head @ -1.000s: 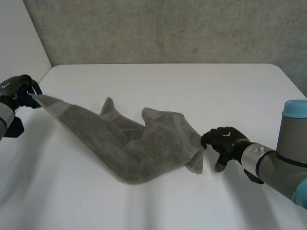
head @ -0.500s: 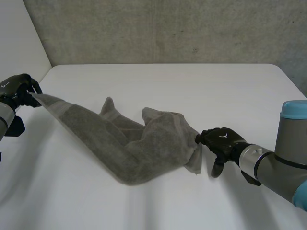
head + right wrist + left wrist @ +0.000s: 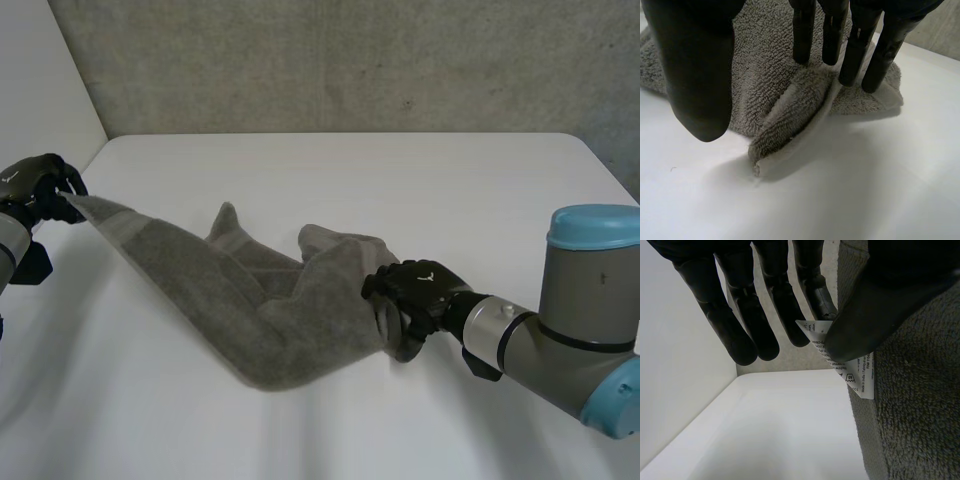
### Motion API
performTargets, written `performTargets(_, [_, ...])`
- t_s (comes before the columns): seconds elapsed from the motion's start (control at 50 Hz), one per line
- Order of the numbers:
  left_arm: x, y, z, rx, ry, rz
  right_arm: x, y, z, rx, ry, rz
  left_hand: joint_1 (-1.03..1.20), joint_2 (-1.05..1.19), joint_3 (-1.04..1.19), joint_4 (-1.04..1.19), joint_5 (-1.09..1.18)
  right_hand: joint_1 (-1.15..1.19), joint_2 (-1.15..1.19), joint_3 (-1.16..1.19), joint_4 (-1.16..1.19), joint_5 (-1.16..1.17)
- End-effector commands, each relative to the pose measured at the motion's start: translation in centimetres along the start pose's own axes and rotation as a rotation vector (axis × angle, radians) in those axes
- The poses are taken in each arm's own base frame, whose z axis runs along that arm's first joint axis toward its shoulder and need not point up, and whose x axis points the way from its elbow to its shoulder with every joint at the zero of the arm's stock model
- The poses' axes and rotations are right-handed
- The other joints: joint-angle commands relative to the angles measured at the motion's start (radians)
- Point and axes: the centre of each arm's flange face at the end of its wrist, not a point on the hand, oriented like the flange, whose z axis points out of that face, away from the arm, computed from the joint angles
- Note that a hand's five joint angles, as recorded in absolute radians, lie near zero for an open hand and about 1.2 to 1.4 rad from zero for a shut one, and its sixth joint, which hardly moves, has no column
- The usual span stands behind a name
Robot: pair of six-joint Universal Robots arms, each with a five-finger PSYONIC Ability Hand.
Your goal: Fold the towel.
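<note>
A grey towel [image 3: 260,300] lies bunched across the white table [image 3: 400,190], stretched up and left to my left hand [image 3: 35,185]. That hand is raised over the table's left part. It is shut on the towel's corner [image 3: 910,405], its thumb [image 3: 875,315] pinching the cloth and a white label [image 3: 852,372] against a finger. My right hand [image 3: 415,290] is at the towel's right end. It is open, with straight fingers [image 3: 855,45] resting on the crumpled end [image 3: 790,120] and the thumb [image 3: 695,75] held apart, off the cloth.
A concrete wall [image 3: 350,60] rises behind the table and a white wall [image 3: 40,80] stands at the left. My right arm [image 3: 570,330], grey with a blue cap, reaches in low over the table's right front.
My right hand has moved left from beside the towel's right corner onto that end, covering it with its fingers. The left hand and its held corner have stayed put.
</note>
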Motion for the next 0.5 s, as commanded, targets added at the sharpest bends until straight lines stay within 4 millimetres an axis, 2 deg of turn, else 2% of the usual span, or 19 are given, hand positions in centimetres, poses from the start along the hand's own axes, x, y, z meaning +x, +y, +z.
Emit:
performTargets(0.02, [0.0, 0.0, -0.1, -0.001, -0.001, -0.001, 0.3, 0.5, 0.9, -0.014, 0.0, 0.002, 0.054, 0.023, 0.012, 0.019, 0.02, 0.039, 0.039, 0.031, 0.022, 0.013])
performTargets(0.14, [0.0, 0.0, -0.1, -0.001, -0.001, -0.003, 0.5, 0.5, 1.1, -0.01, 0.002, 0.0, 0.054, 0.023, 0.012, 0.019, 0.02, 0.083, 0.083, 0.075, 0.066, 0.057])
performTargets(0.34, [0.0, 0.0, -0.1, -0.002, -0.001, -0.004, 0.9, 0.6, 1.9, -0.012, 0.013, -0.002, 0.054, 0.023, 0.012, 0.019, 0.02, 0.371, 0.37, 0.363, 0.353, 0.345])
performTargets(0.5, [0.1, 0.1, -0.1, -0.006, 0.002, -0.005, 0.9, 1.1, 2.1, -0.024, 0.016, -0.031, 0.054, 0.023, 0.012, 0.019, 0.02, 0.374, 0.374, 0.366, 0.357, 0.348])
